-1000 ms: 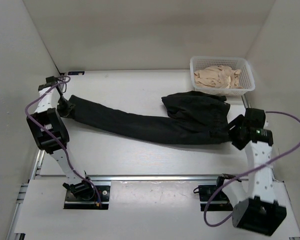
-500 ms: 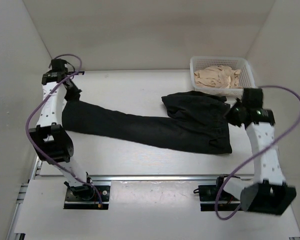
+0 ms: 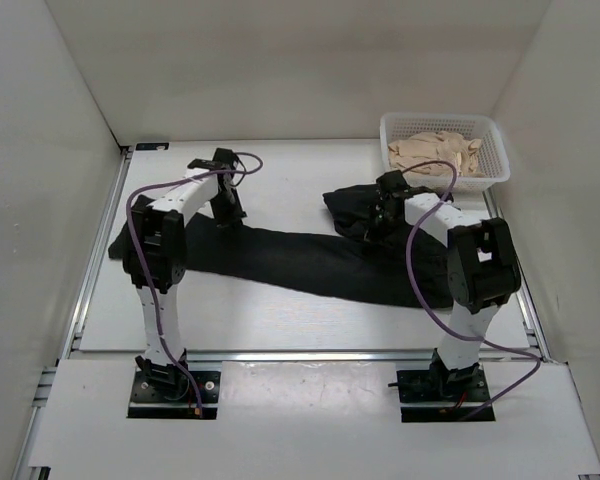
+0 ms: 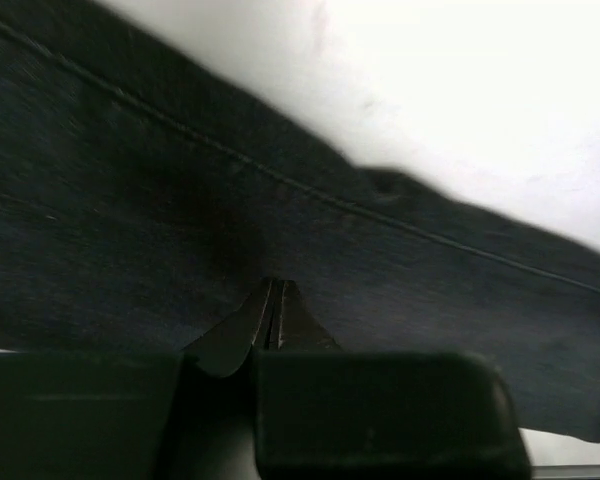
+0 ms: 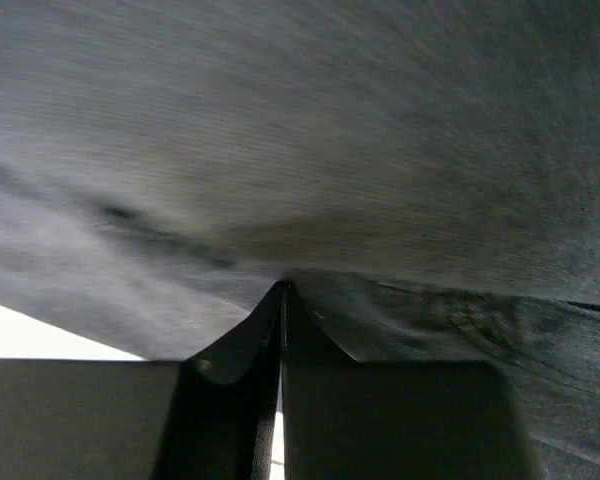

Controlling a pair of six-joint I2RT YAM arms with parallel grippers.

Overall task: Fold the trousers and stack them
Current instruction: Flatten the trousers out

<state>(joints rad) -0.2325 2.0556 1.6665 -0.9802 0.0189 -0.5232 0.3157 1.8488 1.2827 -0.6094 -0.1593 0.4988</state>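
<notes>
A smooth, pale desk between plain white walls carries the trousers, soft black fabric stretched left to right across its middle. The left end effector and right end effector are each pinched onto that cloth. A white mesh basket sits far right.

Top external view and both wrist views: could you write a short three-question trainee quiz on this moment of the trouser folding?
1. True or false: the black trousers lie inside the white basket.
2. What does the basket hold? A) beige cloth B) a black shirt C) nothing
3. In a few words: how do the jaws of the left gripper and the right gripper stand, and on what?
Key: 1 false, they lie spread on the table. 2 A. 3 Both shut, each pinching the trousers' fabric.
</notes>
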